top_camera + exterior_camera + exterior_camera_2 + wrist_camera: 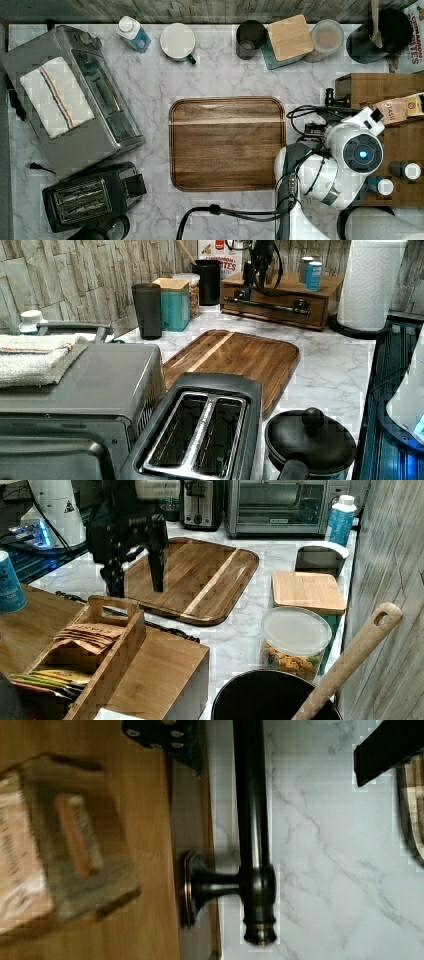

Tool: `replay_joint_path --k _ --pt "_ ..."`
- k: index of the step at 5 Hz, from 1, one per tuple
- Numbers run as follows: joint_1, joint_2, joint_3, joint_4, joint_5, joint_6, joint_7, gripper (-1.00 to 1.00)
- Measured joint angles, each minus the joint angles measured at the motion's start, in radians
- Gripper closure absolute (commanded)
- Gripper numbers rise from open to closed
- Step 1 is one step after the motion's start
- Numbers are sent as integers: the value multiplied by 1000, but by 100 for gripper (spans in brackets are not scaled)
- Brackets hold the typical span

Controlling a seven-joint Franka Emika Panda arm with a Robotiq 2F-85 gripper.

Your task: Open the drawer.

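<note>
tool (134, 587) hangs spread wide over the drawer's handle (252, 820), cutting board (192, 575) just beside.

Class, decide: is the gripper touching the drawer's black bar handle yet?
Apart. In the wrist view the fingers stand either side of the bar handle, with gaps showing between them and the bar.

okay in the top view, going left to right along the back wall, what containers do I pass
Blue bottle → white mug → dark tumbler → teal canister with wooden lid → clear lidded jar → black utensil pot.
</note>
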Motion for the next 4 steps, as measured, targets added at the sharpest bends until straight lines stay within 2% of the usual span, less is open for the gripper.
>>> replay_joint_path --k 1,4 --pt "-21 52 4 -4 59 1 0 -100" --pt "-19 114 10 -27 92 79 -56 -100"
